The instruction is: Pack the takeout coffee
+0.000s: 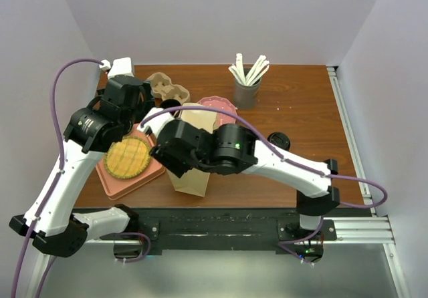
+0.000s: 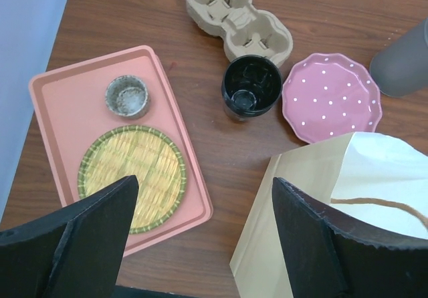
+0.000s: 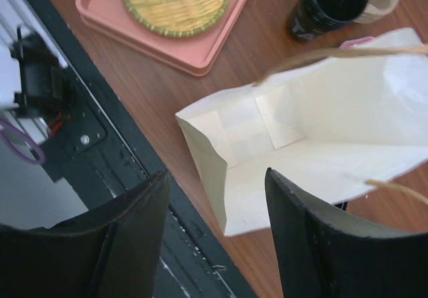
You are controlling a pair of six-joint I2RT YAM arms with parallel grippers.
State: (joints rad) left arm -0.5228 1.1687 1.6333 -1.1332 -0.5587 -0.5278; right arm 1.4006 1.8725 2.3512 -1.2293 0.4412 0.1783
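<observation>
My left end effector (image 2: pixel 204 184) hangs spread and empty; the black coffee cup (image 2: pixel 251 87) stands upright beyond it, just beside the cup carrier (image 2: pixel 237 21) toward the surface's far left corner. My right end effector (image 3: pixel 215 178), also spread, hovers over the open paper bag (image 3: pixel 321 111).

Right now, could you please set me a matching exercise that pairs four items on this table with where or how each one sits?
Things:
1. round yellow woven mat
2. black plastic cup
3. brown paper bag
4. white sticks

Places or states:
A. in the grey cylindrical holder
B. open at the top
C. on the pink rectangular tray
D. beside the moulded cardboard cup carrier

Pairs: 1-C, 2-D, 3-B, 4-A.
</observation>
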